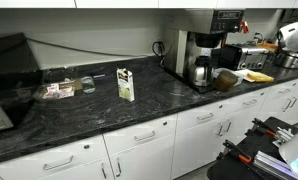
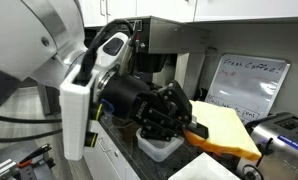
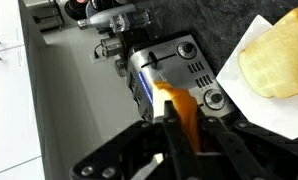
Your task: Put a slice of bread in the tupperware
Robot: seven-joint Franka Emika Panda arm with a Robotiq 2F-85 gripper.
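Observation:
My gripper [image 2: 185, 126] is shut on a slice of bread [image 2: 227, 131], a flat yellowish slice with an orange-brown crust. In an exterior view the slice sticks out sideways from the jaws, just above and beside a small clear tupperware [image 2: 159, 148] on the counter. In the wrist view the slice [image 3: 179, 112] shows edge-on between the black fingers [image 3: 181, 140]. The tupperware is hidden in the wrist view. In the wide exterior view only the white arm [image 1: 294, 36] shows at the far right, and the gripper itself is too small to make out.
Another yellowish slice [image 3: 277, 58] lies on white paper [image 3: 239, 85]. A silver appliance with vents and a knob [image 3: 174, 62] is ahead of the gripper. A coffee machine [image 1: 204, 55], a round dark brown lump [image 1: 226, 80], a small carton [image 1: 125, 84] and a whiteboard [image 2: 247, 85] are nearby.

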